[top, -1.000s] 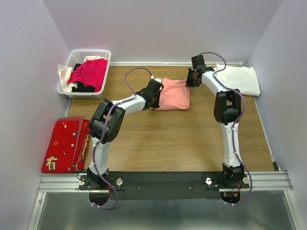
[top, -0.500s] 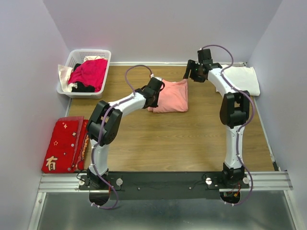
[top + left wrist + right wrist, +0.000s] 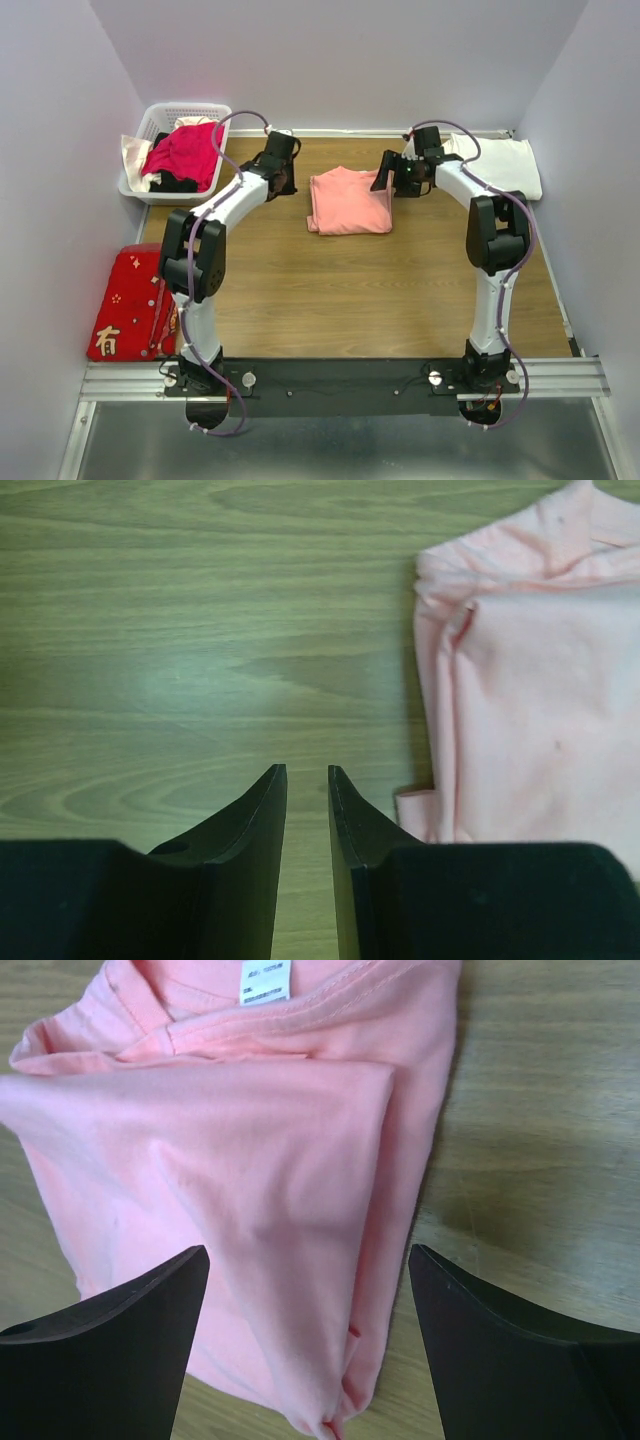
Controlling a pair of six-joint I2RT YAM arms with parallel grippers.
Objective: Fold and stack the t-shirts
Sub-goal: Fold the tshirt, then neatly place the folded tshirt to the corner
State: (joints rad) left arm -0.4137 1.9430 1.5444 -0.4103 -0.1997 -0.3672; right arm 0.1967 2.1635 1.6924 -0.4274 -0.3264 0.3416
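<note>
Your left arm has pulled off the salmon-pink t-shirt and swung left, so the left gripper now sits over bare table between the shirt and the basket. Your right gripper has come back from beside the white t-shirt and spread its jaws wide at the pink shirt's right edge.

The pink shirt lies folded mid-table towards the far side. The white one lies folded flat in the far right corner, well apart from it.

From the left wrist you see the left gripper with only a narrow slot between its fingers and nothing in it; the pink shirt lies off to its right, not touching. The right wrist view gives what the overhead cannot: the right gripper hangs above the shirt with the fabric showing between its spread fingers, and a white neck label shows at the collar.

The basket holds a magenta garment heaped on something dark, with a pale cloth draped over its left rim. A red cloth with gold characters lies at the table's left edge.
</note>
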